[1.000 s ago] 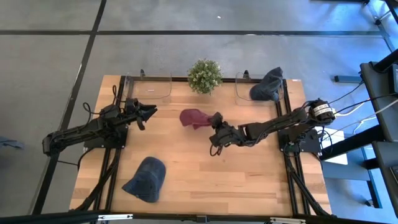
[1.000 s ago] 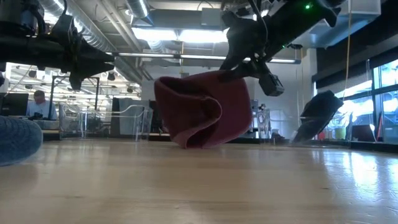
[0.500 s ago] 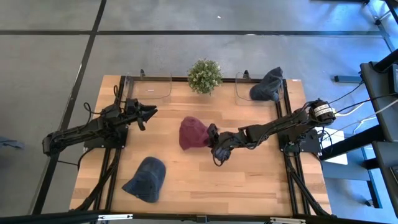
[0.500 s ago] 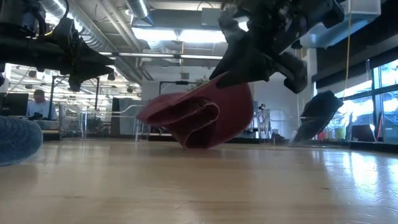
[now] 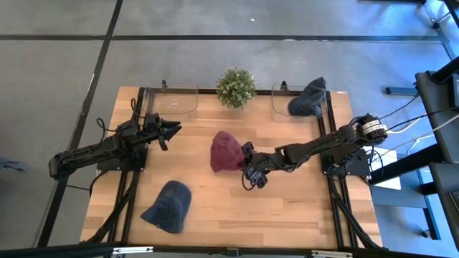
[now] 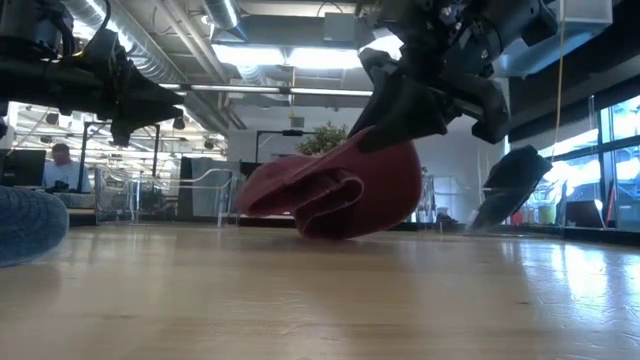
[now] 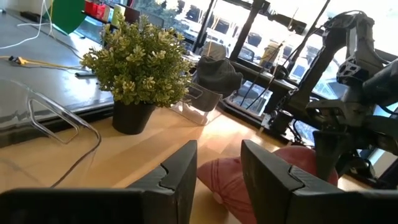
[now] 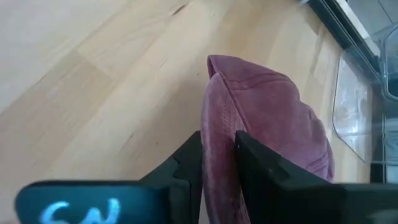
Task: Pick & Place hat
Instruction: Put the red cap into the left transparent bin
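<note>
Right claw (image 5: 247, 159), clenched on soft maroon fabric cap (image 5: 225, 151), has tipped it lower onto wooden counter (image 5: 301, 208) w/ release likely next.

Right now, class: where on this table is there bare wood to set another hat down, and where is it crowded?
Bare wood lies at the near right corner of the table, between the blue hat and the right edge. The middle is crowded: the right gripper holds the red hat there. The back edge holds the plant, clear bins and a dark hat.
</note>
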`<state>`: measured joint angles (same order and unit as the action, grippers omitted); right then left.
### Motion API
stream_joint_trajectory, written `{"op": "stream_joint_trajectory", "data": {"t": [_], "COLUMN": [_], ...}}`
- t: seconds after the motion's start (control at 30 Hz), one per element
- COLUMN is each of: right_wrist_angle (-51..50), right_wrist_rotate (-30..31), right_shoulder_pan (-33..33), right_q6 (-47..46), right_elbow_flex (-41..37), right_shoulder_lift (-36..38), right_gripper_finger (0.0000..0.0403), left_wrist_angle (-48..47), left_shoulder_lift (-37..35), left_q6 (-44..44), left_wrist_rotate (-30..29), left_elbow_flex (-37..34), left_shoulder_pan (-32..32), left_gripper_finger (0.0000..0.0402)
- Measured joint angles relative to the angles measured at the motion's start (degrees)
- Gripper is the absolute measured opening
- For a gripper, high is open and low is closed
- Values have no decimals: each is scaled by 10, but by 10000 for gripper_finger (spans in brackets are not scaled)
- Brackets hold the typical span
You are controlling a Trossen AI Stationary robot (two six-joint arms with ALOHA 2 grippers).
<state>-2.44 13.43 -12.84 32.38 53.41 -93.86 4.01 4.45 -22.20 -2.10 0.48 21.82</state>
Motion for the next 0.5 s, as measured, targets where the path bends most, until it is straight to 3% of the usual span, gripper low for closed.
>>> {"op": "stream_joint_trajectory", "data": {"t": [0.4, 0.5], "right_wrist_angle": [-8, -8], "right_wrist_rotate": [0, -23], "right_shoulder_pan": [0, 0], "right_q6": [-11, -33], "right_elbow_flex": [-2, -2], "right_shoulder_lift": [-2, -2], "right_gripper_finger": [226, 247], "left_wrist_angle": [0, 0], "left_shoulder_lift": [0, 0], "left_q6": [0, -7], "left_wrist_rotate": [0, 0], "left_elbow_flex": [0, 0], "left_shoulder_pan": [0, 0], "left_gripper_finger": [120, 120]}}
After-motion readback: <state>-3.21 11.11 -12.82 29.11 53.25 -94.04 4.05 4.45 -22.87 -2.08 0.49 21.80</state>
